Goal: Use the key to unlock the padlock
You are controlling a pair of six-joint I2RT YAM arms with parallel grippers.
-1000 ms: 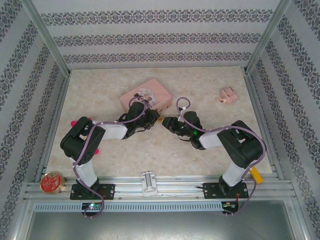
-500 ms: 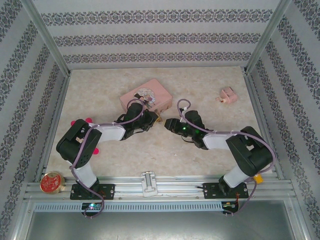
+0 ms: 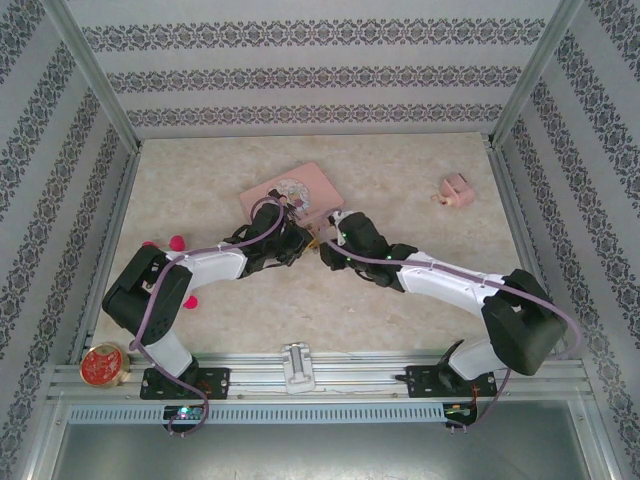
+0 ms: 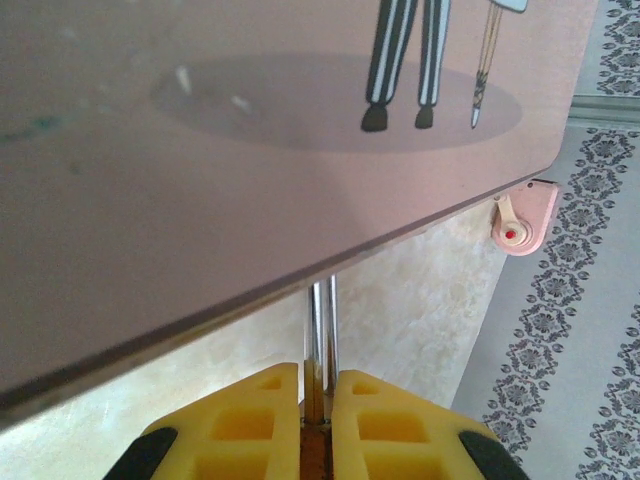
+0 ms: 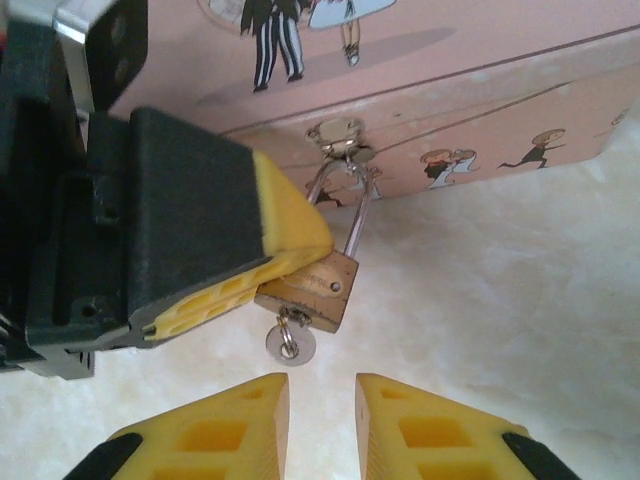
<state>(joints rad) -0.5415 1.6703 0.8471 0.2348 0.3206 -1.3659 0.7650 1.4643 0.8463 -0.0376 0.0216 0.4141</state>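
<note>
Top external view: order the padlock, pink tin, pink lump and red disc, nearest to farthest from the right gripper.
1. Padlock, at the right gripper's fingers.
2. Pink tin, just behind.
3. Pink lump, far right.
4. Red disc, near-left rail.

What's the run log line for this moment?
left gripper: shut on padlock | right gripper: open, near key | key: at padlock's underside | padlock: hooked on pink tin

The padlock [image 5: 312, 288] hangs against the tin [image 5: 480, 80], between left claw [image 4: 317, 400] and right claw [image 5: 322, 405].
</note>
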